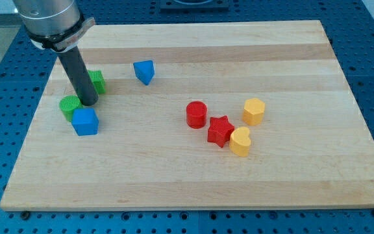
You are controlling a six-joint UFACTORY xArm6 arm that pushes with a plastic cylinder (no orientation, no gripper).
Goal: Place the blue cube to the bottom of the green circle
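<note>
The blue cube (85,121) sits at the view's left on the wooden board (193,175). The green circle (69,106) lies just above and left of it, touching or nearly touching. My tip (88,103) stands directly above the blue cube's top edge, just right of the green circle, with the dark rod rising to the view's top left.
A second green block (97,81) is partly hidden behind the rod. A blue triangular block (145,71) lies to the upper right. At the middle right stand a red cylinder (196,114), a red star (220,130), a yellow heart (240,141) and a yellow hexagon (254,111).
</note>
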